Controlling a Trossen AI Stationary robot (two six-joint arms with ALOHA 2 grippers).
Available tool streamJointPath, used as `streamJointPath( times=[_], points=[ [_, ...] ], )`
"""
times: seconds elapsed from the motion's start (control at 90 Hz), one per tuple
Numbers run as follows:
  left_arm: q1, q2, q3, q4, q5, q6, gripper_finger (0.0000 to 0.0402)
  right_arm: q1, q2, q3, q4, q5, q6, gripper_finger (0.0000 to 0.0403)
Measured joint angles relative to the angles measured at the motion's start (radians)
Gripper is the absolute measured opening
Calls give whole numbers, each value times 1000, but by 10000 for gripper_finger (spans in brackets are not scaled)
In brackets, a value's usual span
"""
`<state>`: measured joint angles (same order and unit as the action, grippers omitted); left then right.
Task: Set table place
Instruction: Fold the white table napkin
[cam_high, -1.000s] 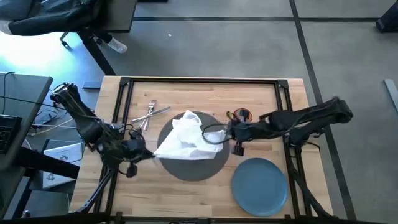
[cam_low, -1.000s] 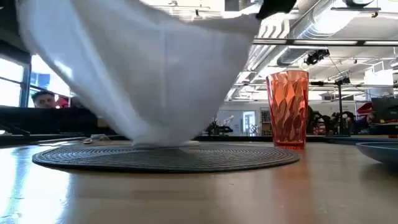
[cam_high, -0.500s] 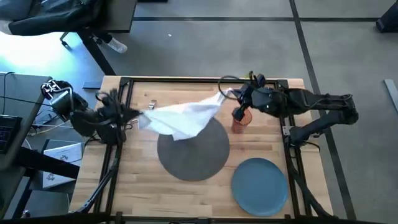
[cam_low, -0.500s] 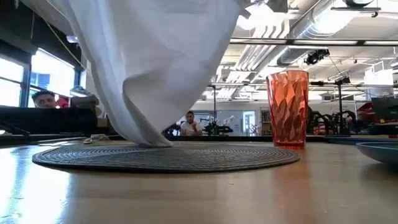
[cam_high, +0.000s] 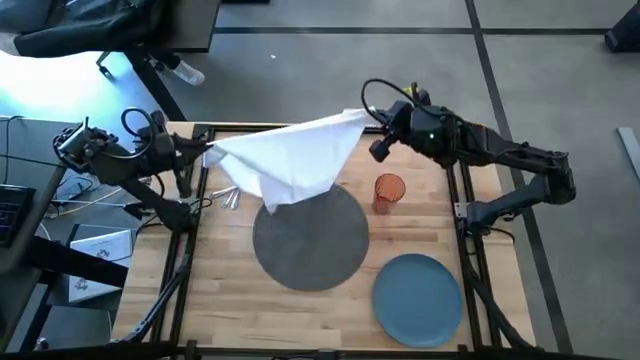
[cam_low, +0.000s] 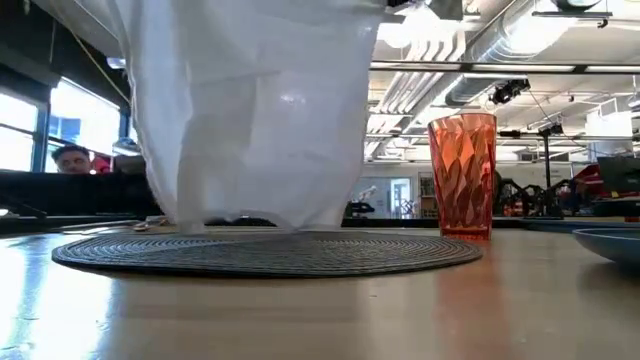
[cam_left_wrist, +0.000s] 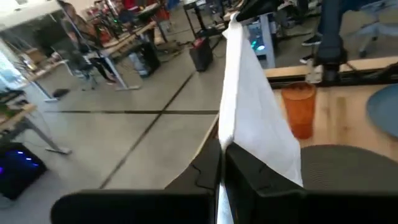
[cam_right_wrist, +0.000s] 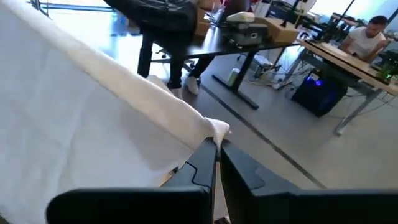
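The left gripper (cam_high: 205, 153) is clamped on one corner of a white cloth napkin (cam_high: 290, 160), and the right gripper (cam_high: 372, 130) is pinched shut on the opposite corner. The napkin hangs stretched between them above the far part of the light wooden plank worktop (cam_high: 420, 225). In each wrist view the fingers meet on the fabric edge. Below and just nearer than the two grippers lies the round dark grey woven placemat (cam_high: 310, 238), flat on the worktop; in the low view the napkin's lowest fold hangs at the placemat's far edge, and I cannot tell whether it touches. Below the right gripper, beside the placemat, an orange faceted plastic tumbler (cam_high: 389, 192) stands upright. A smooth round blue plate (cam_high: 417, 297) sits well nearer than the right gripper. Metal cutlery (cam_high: 230, 197) lies under the napkin near the left gripper.
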<state>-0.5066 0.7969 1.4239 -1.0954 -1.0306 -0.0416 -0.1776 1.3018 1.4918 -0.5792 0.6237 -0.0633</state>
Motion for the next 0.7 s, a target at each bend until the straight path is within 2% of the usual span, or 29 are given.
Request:
streamJointPath(
  times=[0.422,0.589,0.7],
  points=[
    [36,-5,0,0,5,54,0,-47,0,0,82,-33,-77,0],
    [36,-6,0,38,83,63,0,-27,-12,0,82,-32,-98,0],
    [35,2,0,89,179,72,0,12,-35,0,58,-30,-94,0]
  ],
)
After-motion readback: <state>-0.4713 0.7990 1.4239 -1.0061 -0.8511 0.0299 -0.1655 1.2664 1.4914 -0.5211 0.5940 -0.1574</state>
